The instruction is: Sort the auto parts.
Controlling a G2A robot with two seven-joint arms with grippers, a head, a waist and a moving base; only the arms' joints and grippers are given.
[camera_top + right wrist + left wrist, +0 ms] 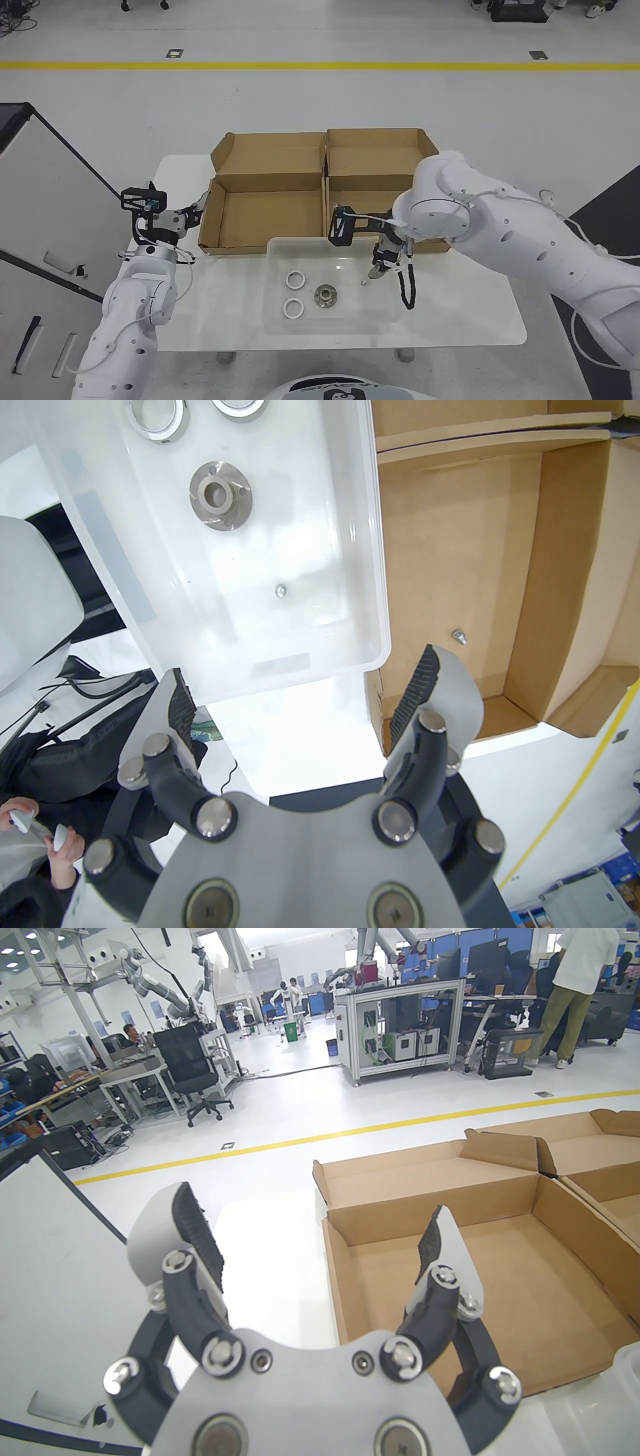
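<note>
one bolt [459,636] in cardboard box [450,550] in right wrist view, left gripper [315,1208], right gripper [302,661], both agape

Robotics lab, big open hall: pale floor with yellow line [350,1131] — robot arms [170,1003] on metal frames, equipment rack [400,1035], desks [135,1070], monitors [487,953], office chair [192,1063].
</note>
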